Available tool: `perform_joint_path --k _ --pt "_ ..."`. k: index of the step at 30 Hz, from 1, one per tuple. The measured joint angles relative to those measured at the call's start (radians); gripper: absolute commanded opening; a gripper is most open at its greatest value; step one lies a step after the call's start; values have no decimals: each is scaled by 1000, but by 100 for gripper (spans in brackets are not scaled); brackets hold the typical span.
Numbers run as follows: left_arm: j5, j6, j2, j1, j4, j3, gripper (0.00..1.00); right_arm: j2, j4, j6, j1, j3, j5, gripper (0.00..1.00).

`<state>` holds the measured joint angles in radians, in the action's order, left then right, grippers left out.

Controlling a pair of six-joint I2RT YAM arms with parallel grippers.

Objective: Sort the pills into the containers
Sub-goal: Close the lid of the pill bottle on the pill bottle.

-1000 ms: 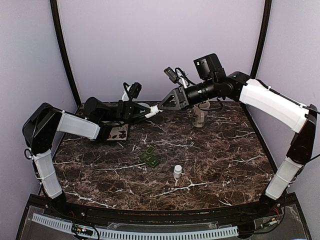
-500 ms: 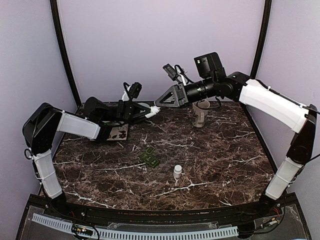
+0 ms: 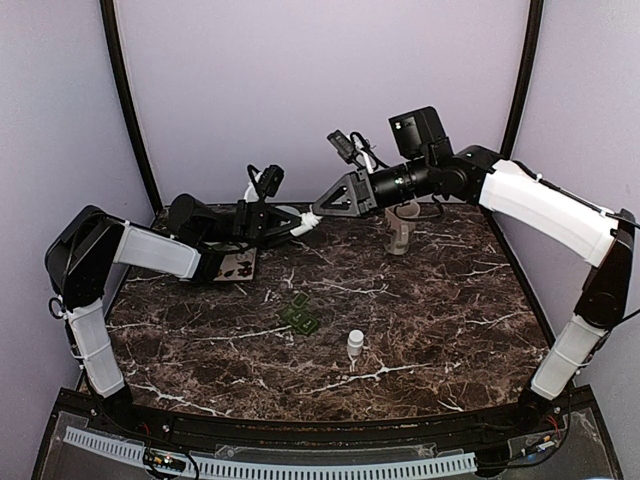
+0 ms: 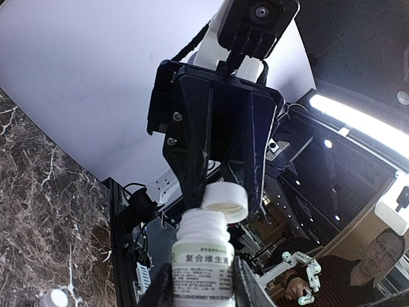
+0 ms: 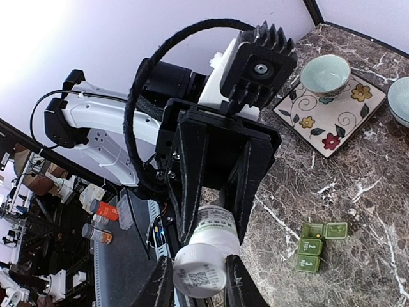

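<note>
We see the left gripper (image 4: pixel 201 284) and right gripper (image 5: pixel 199 281) extended level, tip to tip. The left pinches the bottle (image 4: pixel 203 252), the right its cap (image 4: pixel 225 202). The containers (image 3: pixel 303 314) lie well below both pincers.

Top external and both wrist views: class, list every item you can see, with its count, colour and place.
pill bottle: one, white, held in the air at the far side
cap: one, white, at that bottle's mouth
small bottle: one, white, upright near table centre
containers: one cluster, dark green, table centre
mug: one, cream, far side
bowls: two, pale teal, far left
tile: one, floral, under a bowl
table: one, dark marble
left gripper: one, black, shut on pill bottle
right gripper: one, black, shut on cap
</note>
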<state>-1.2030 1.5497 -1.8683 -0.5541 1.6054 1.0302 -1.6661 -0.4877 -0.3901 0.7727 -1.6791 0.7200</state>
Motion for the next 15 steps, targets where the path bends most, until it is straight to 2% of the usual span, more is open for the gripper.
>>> perform_joint_path --k 15 --pt "3 5 0 -1 0 0 0 10 -6 3 -2 23 -18 1"
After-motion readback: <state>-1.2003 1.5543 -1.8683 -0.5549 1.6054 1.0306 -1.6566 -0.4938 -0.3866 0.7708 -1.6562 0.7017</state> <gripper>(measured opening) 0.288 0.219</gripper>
